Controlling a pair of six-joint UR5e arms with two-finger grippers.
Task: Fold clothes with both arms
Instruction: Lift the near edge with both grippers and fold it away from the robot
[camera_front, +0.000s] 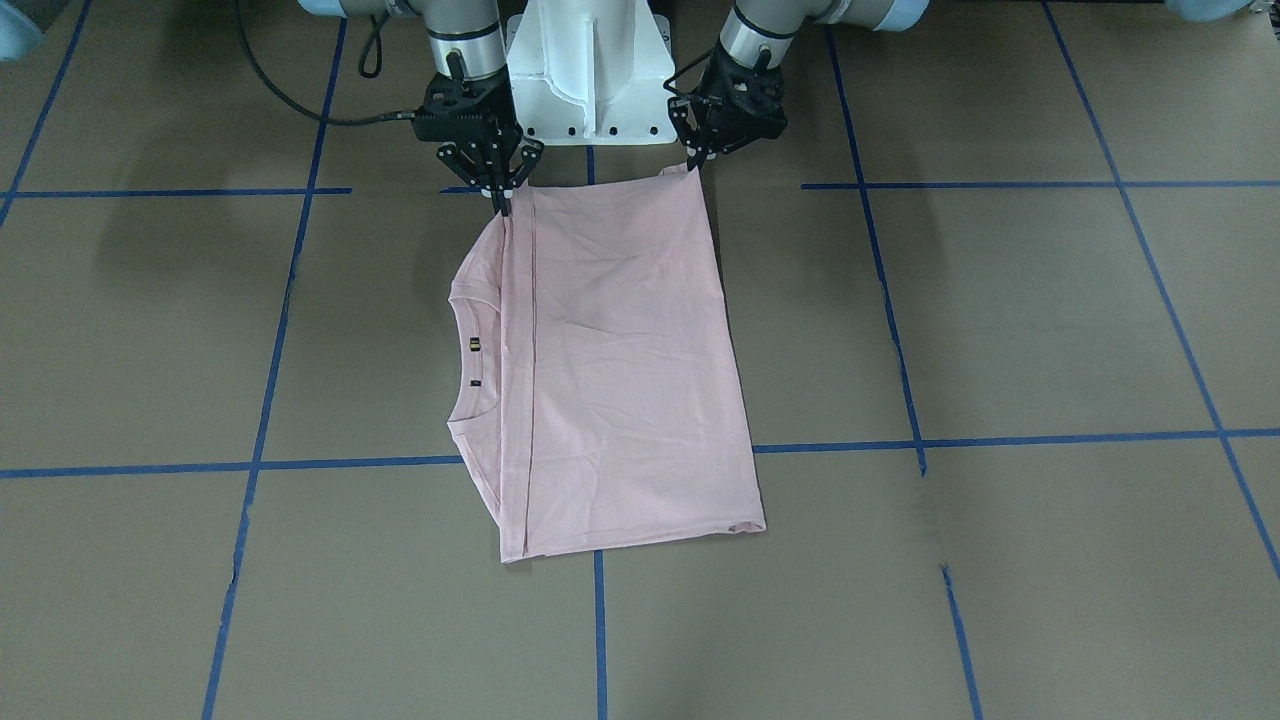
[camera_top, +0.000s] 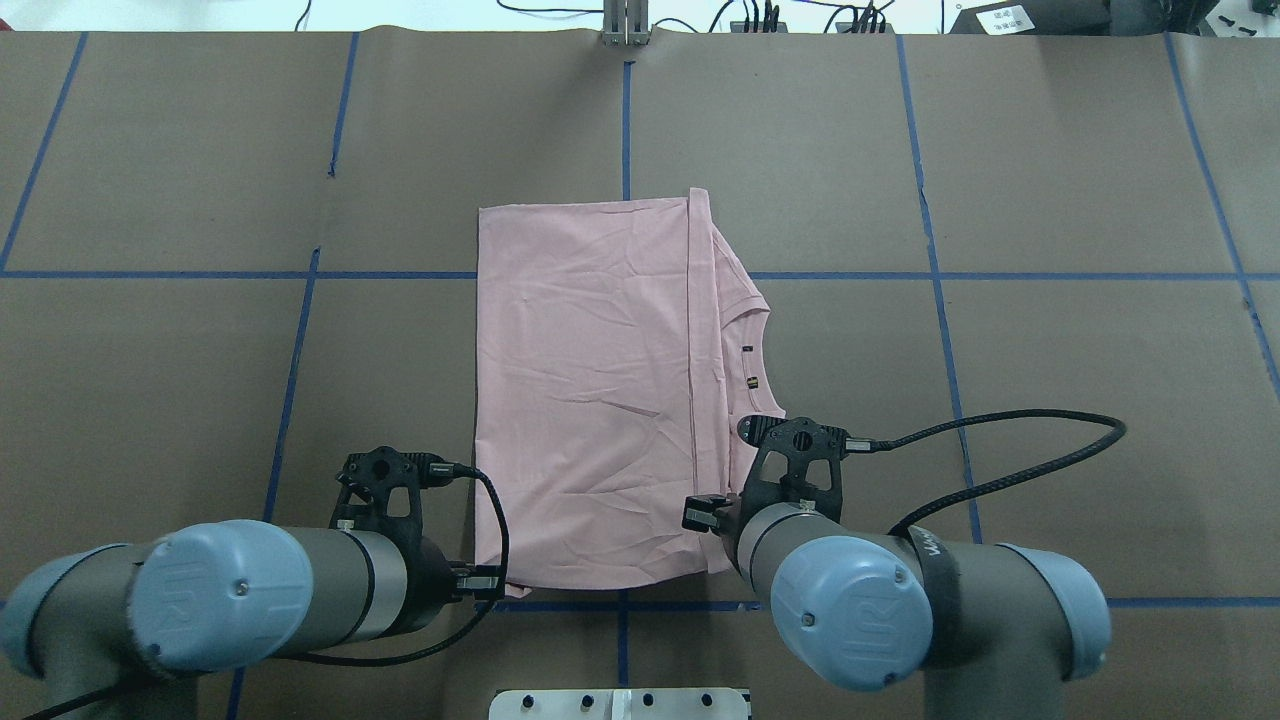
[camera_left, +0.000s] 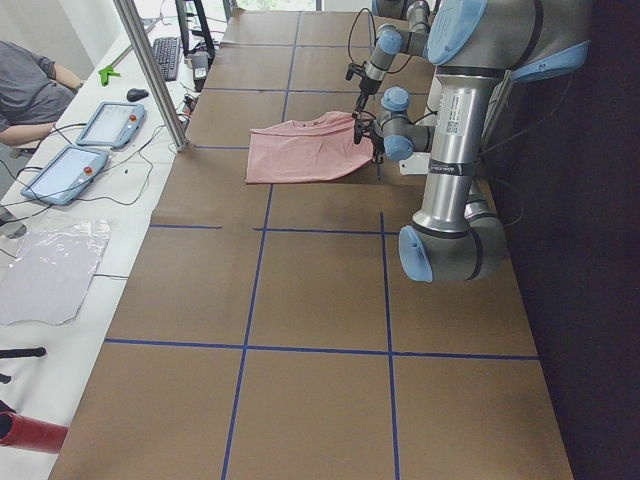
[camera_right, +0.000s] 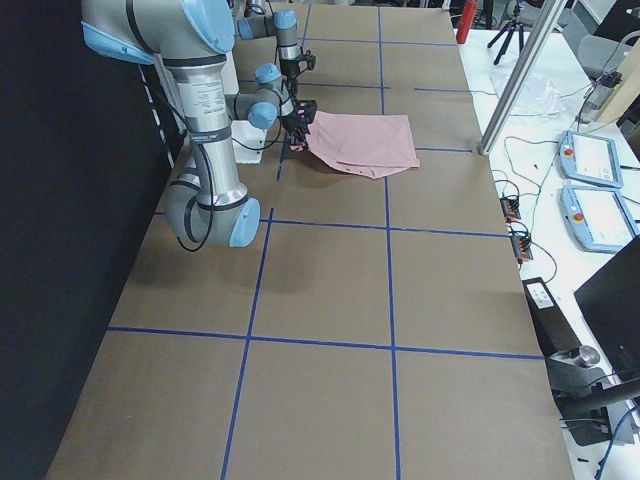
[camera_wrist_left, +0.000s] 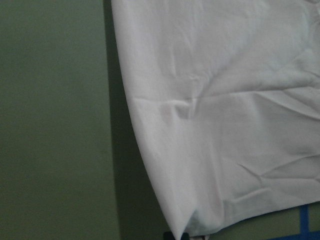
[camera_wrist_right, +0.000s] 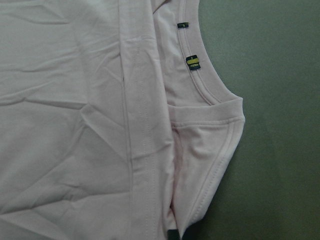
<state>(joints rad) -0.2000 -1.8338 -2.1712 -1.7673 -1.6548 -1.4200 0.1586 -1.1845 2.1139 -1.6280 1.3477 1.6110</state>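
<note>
Two pinches on, one per arm.

Left gripper (camera_front: 696, 163): fingers closed on the left corner of the T-shirt (camera_top: 585, 390) nearest me. That corner is pulled up a bit off the table (camera_top: 200, 150). On my left wrist cam the cloth tapers to a point at the bottom edge of frame.

T-shirt lies folded in the middle of the brown table, straddling the blue tape lines (camera_top: 150, 273). It's a flat pink rectangle, lightly creased, plain side up. Its near edge sits close to the white pedestal base (camera_front: 590, 70), not touching.

A stitched hem band (camera_wrist_right: 137, 125) runs front to back along the right side of the top layer, overlapping the shoulder area underneath.

Right gripper (camera_front: 503, 205): fingers closed on the near edge of the shirt, right where the hem band meets the layer below. On my right wrist cam that edge runs down to the bottom of frame.

Right of the hem band, the ribbed collar (camera_wrist_right: 202, 85) opens toward my right, with two small tags (camera_wrist_right: 193, 62) inside it. A sleeve (camera_wrist_right: 215, 150) pokes out just beside the collar, sloping up off the table to my right gripper.
</note>
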